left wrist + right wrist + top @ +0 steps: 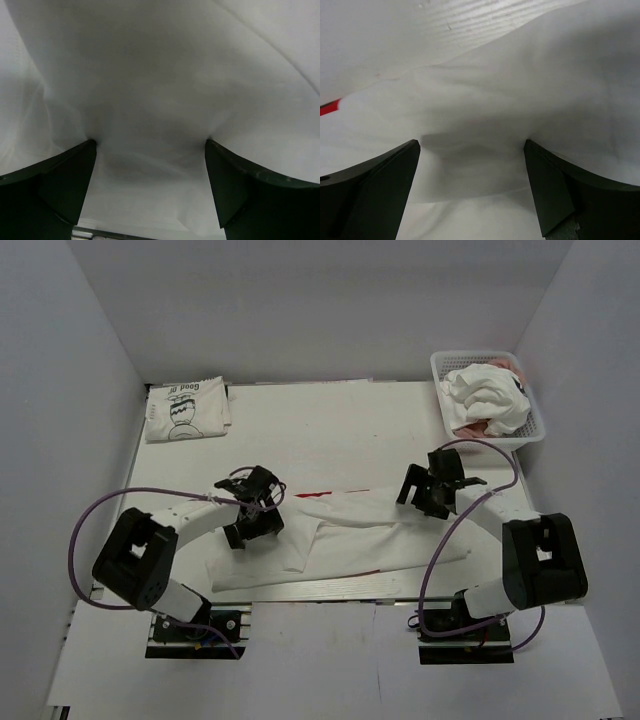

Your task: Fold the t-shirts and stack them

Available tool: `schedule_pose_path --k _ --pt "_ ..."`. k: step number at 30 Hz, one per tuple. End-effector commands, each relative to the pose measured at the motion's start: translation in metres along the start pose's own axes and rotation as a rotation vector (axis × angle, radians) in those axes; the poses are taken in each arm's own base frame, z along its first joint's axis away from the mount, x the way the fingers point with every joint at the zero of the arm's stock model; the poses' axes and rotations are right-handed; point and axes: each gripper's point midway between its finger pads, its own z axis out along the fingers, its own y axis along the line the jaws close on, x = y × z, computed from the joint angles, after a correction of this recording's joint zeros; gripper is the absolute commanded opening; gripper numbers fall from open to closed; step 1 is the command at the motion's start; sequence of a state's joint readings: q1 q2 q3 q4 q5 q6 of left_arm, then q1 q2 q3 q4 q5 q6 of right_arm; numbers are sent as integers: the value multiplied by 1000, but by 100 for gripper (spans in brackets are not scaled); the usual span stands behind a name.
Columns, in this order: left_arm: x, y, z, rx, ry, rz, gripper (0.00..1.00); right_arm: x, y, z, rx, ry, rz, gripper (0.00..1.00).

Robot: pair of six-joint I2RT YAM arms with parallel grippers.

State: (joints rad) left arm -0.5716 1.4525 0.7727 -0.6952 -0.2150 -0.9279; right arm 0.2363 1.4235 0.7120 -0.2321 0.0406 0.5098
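Top external: where's the white t-shirt [380,540]?
— Spread on the desk [330,430], under my left gripper [262,510] and right gripper [432,490]. Both gape wide, tips pressing cloth, clamping nothing.

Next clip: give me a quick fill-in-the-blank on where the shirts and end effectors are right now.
1. The folded cartoon t-shirt lies at the table's far ____ corner.
2. The crumpled shirts sit inside the white ____.
3. The left end effector and right end effector are both ____ over the spread white shirt.
Missing words: left; basket; open.
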Motion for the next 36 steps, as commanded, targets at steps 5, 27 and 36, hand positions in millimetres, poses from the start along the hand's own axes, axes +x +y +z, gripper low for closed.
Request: schedule_pose_path --k 5,27,36 --pt "-27 -21 59 -24 91 -65 99 44 4 4 -83 105 21 90" --pt "-250 -337 152 977 -16 -122 99 234 56 -107 -508 526 -401 90" --pt "-318 -363 100 1050 -354 -150 99 209 108 -105 -584 420 -575 90"
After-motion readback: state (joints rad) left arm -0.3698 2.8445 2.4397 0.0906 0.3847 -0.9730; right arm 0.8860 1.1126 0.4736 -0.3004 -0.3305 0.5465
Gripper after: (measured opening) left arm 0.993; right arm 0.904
